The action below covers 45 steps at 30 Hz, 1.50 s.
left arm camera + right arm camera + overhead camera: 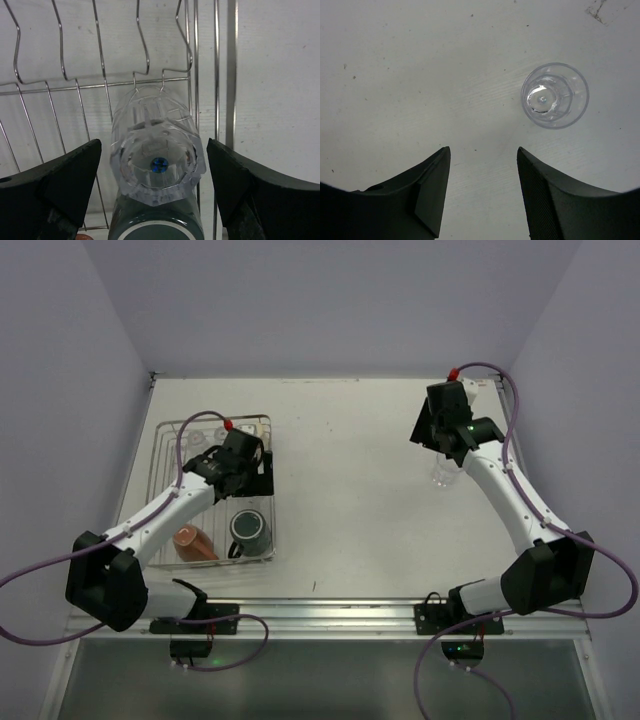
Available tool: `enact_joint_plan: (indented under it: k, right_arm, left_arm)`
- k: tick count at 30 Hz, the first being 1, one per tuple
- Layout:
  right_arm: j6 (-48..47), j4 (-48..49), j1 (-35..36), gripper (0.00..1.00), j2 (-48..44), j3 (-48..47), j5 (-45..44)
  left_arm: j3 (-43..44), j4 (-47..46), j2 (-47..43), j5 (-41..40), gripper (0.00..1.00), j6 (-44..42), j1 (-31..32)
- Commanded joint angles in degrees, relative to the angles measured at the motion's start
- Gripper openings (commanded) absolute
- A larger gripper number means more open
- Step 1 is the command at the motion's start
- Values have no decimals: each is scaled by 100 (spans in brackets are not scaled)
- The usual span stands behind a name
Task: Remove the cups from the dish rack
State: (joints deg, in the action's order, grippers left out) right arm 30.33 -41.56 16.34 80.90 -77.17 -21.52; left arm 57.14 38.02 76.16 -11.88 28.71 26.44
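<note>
Here, left gripper (153, 170) spread around racked glass (150, 125); right gripper (484, 162) spread, holding nothing.

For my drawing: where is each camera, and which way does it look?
Top external: above, behind the arms, looking down; left gripper and right gripper show.
Left wrist: looks into the dish rack at a clear glass; own fingers show.
Right wrist: looks down at a standing glass; own fingers show.
Top and right wrist share that standing glass.
</note>
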Motion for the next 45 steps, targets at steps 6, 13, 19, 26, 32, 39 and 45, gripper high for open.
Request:
enact_joint_plan:
  k: [6, 13, 19, 26, 32, 39, 45]
  right_arm:
    - [-71, 192, -8, 59, -189, 140, 69]
    - [-80, 236, -8, 59, -250, 211, 122]
    - [-123, 271, 10, 59, -215, 263, 192]
    - [-176, 306, 97, 59, -145, 255, 323]
    - [-290, 280, 492, 59, 48, 79, 586]
    - [-133, 980, 643, 60, 154, 17, 3164]
    - [587, 1746, 643, 60, 574, 35, 5206]
  left_arm:
    - [-186, 100, 22, -245, 90, 29, -16]
    - [-256, 13, 136, -227, 89, 29, -16]
    - [-283, -154, 171, -359, 73, 38, -24]
    - [-265, -312, 241, -359, 49, -49, -24]
    - [-46, -147, 84, -499, 0, -85, -33]
    - [586, 206, -750, -588, 0, -225, -24]
    - [921, -233, -1761, 176, 0, -366, -24]
